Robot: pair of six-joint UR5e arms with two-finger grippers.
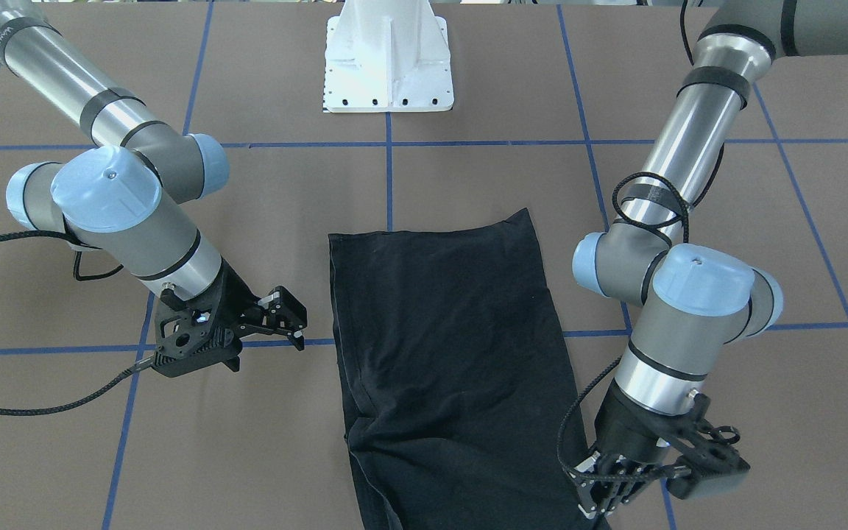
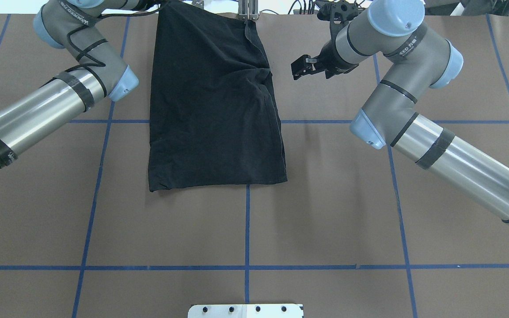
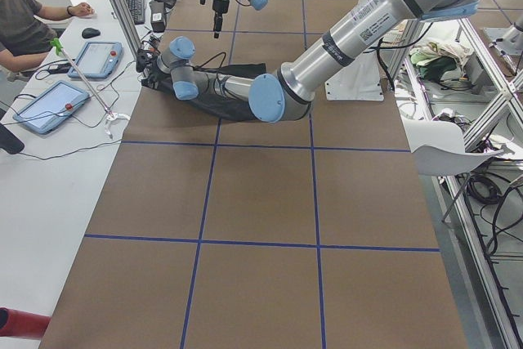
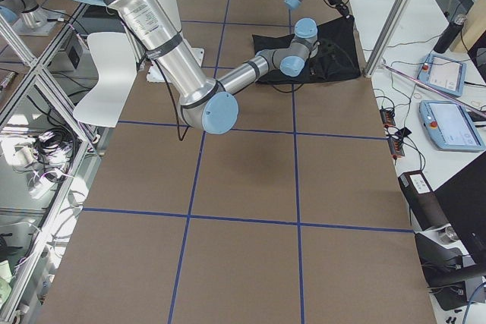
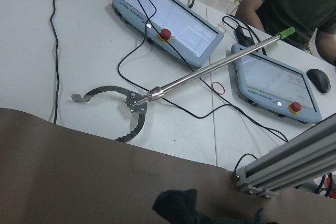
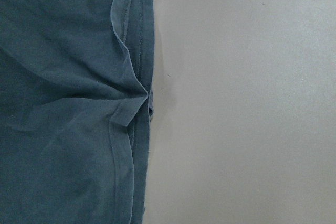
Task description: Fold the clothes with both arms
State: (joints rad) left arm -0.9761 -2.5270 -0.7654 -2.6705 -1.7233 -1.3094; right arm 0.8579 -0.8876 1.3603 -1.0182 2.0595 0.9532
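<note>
Front-facing view, black T-shirt (image 1: pixel 446 331) partly lifted, right gripper (image 1: pixel 289 318) spread and empty, left gripper (image 1: pixel 606 489) at its edge, grasp unclear

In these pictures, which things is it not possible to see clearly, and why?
Left gripper: its fingertips reach the front-facing view's bottom edge, and the overhead view's top edge cuts it off, so open or shut is unclear.
T-shirt: the same bottom edge cuts its end farthest from the robot; most of its underside is hidden against the table.
</note>
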